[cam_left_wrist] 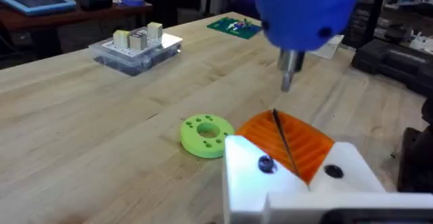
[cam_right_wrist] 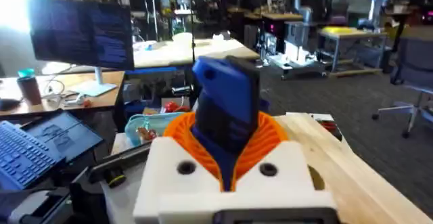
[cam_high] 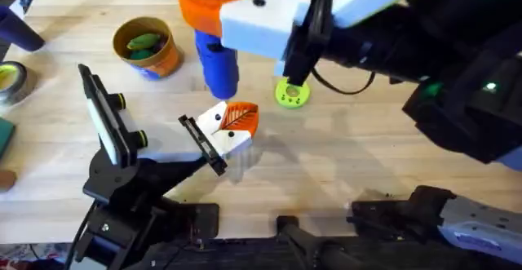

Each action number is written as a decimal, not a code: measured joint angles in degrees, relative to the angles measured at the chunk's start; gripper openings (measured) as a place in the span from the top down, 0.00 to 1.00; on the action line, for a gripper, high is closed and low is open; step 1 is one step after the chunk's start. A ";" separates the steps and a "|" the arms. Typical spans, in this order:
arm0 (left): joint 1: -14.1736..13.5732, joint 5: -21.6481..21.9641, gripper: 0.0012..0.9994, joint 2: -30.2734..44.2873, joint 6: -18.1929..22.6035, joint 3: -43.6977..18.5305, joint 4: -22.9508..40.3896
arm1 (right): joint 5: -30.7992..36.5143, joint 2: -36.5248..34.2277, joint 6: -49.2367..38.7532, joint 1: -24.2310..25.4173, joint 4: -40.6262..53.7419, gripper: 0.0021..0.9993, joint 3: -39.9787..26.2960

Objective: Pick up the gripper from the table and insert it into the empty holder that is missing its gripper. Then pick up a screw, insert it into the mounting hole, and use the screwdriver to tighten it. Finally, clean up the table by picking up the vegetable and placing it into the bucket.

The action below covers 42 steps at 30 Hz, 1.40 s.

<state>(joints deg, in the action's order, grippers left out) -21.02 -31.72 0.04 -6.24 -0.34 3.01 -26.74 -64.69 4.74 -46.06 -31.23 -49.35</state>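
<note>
Screwdriver (cam_high: 218, 62), the thick bright-blue cylindrical power tool with a narrow metal tip, stands nearly upright in my right jaws (cam_high: 218, 13), which are clamped around its upper body. In the left wrist view its tip (cam_left_wrist: 287, 75) hangs above the small orange ribbed wedge on a white plastic base, the gripper (cam_high: 238, 119), not touching it. That wedge already sits on the white plastic holder (cam_high: 220, 135) with its thin black end plate, directly below my right jaws and slightly toward my bases. The coming move, as I judge it, turns on this one line: the tool's long axis runs straight down, and the dark mounting hole on the white base lies a little aside of the tip, so I must shift before lowering. My right arm is the one over the work.

My left jaws are closed. Whether a screw already sits in the hole is hard to make out. The round yellow-orange bucket (cam_high: 147, 48) stands on the wooden tabletop (cam_high: 359, 148), well apart to the left of my right jaws, with something green (cam_high: 144, 43) inside. A flat yellow-green ring (cam_high: 291, 93) lies just beside the tool.
</note>
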 joint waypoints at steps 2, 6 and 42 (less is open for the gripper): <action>0.00 0.00 0.99 0.00 0.00 0.00 0.00 | -0.58 0.02 0.02 0.00 0.06 0.96 -1.26; 0.00 0.00 0.99 0.02 0.00 0.00 0.00 | -1.26 0.00 0.29 -0.02 -0.06 0.96 -1.85; 0.00 0.00 0.99 0.00 0.00 0.00 0.00 | -5.97 -6.75 4.94 -0.66 -3.29 0.96 -1.91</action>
<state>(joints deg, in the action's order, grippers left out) -21.02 -31.73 0.03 -6.24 -0.34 3.01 -32.71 -71.44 9.67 -46.72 -34.52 -51.27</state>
